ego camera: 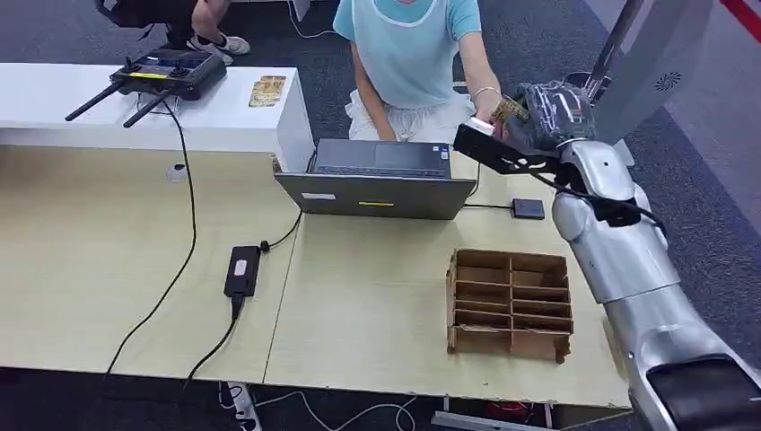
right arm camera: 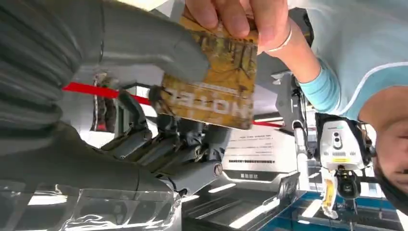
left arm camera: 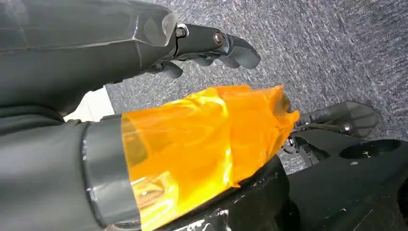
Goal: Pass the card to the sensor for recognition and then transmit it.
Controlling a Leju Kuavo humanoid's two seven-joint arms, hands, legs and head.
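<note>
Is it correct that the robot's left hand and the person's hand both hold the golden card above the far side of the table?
Not quite: it is the right hand, not the left. The right wrist view shows its thumb on the golden card while the person's hand grips the card's other end.

From my seat I see the laptop [ego camera: 377,180] at the table's [ego camera: 90,269] far edge, near the middle, with a person [ego camera: 408,63] sitting just behind it. Right of the laptop a small sensor pad [ego camera: 528,208] lies flat on the table, cabled toward the laptop. Nearer to me and right of centre stands a compartmented cardboard organizer [ego camera: 510,303]. Left of centre lies a power adapter [ego camera: 242,269], its cords running toward the laptop and off the near edge. Behind the table on the left is a raised counter [ego camera: 54,108] carrying a remote controller [ego camera: 166,76] and, to its right, a stack of cards [ego camera: 266,91]. Above the table's far right corner, my right hand [ego camera: 552,112] and the person's hand [ego camera: 489,112] both hold the card [ego camera: 510,109] between them.
</note>
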